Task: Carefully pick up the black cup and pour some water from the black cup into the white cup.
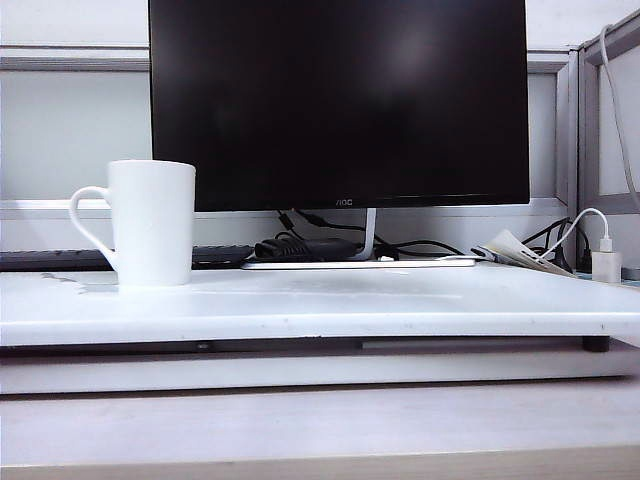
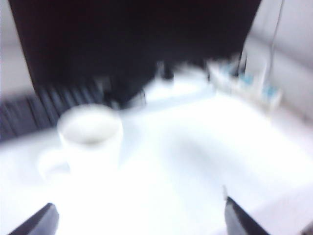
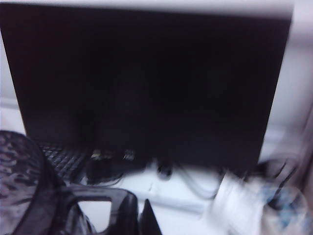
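1. The white cup stands upright on the left part of the white counter in the exterior view, its looped handle turned to the left edge of that view.
2. A small glossy patch of water lies on the counter just beside the white cup's base, on the handle side.
3. Behind the counter a dark monitor fills most of the background, with a black keyboard and a tangle of cables under it, and a white charger at the far right.
4. Neither arm shows in the exterior view.
5. In the left wrist view, which is blurred, the left pincer stands wide: its two dark fingertips sit far apart at the frame's corners with nothing between them.
6. That pincer hangs above the counter, well apart from the white cup, whose open mouth faces the camera; what the cup holds cannot be told through the blur.
7. In the right wrist view the right pincer is closed on the handle of the black cup, which fills the near corner of the frame, its mottled grey pattern visible.
8. The black cup is held up off the counter, facing the monitor.
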You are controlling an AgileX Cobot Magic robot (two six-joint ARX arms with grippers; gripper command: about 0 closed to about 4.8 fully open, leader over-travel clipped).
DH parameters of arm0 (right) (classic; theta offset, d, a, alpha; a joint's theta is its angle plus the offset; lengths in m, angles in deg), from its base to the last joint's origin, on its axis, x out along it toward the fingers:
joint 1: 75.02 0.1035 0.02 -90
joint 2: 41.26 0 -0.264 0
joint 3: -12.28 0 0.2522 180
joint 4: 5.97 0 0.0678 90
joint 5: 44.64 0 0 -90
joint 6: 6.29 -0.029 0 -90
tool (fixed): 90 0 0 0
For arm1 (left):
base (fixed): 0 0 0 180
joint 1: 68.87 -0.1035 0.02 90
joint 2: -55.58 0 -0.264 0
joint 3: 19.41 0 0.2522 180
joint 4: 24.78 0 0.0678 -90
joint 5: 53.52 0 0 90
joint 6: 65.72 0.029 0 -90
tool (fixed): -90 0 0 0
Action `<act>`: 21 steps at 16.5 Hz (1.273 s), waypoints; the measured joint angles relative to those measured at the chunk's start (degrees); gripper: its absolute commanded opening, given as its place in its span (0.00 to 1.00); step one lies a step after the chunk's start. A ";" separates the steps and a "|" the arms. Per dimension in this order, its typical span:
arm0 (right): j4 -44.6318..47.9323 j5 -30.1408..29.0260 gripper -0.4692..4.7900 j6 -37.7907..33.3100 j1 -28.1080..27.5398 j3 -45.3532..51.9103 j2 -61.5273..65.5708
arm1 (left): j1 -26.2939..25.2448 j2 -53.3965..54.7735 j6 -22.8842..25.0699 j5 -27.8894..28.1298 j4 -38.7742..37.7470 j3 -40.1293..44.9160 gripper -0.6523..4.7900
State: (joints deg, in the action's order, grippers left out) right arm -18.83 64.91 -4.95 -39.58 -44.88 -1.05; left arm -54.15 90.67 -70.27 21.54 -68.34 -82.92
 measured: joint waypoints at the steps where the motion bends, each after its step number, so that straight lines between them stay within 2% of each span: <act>1: 6.75 0.09 0.09 -0.48 -0.07 5.75 0.09 | 0.00 0.13 0.02 -0.20 1.81 2.93 1.00; 3: 12.46 -0.04 0.09 -1.60 -0.81 11.45 5.51 | -0.02 0.26 0.00 -2.01 8.22 10.27 1.00; 4: 14.29 -0.20 0.09 -2.95 -1.86 11.50 11.26 | 0.02 0.22 0.00 -2.97 15.15 14.27 1.00; 5: 16.87 -0.63 0.09 -3.52 -2.73 11.45 15.06 | -0.02 0.15 0.00 -2.97 18.60 16.17 1.00; 7: 28.76 -6.54 0.09 -6.40 -5.99 11.43 29.88 | 0.00 0.15 0.02 -2.99 24.79 19.41 1.00; 9: 32.79 -7.74 0.09 -10.14 -7.02 8.24 39.41 | 0.02 0.13 1.97 -2.99 25.35 19.89 1.00; 12: 32.46 -11.32 0.09 -11.26 -7.32 2.23 48.30 | 0.00 0.11 4.20 -3.02 25.07 20.04 1.00; 21: 32.74 -11.80 0.09 -11.65 -7.56 -2.82 56.41 | -0.02 0.13 4.74 -2.93 22.49 20.28 1.00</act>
State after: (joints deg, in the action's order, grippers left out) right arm 13.92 53.11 -16.60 -47.14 -47.69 55.36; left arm -54.17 90.80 -65.53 18.61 -45.85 -62.64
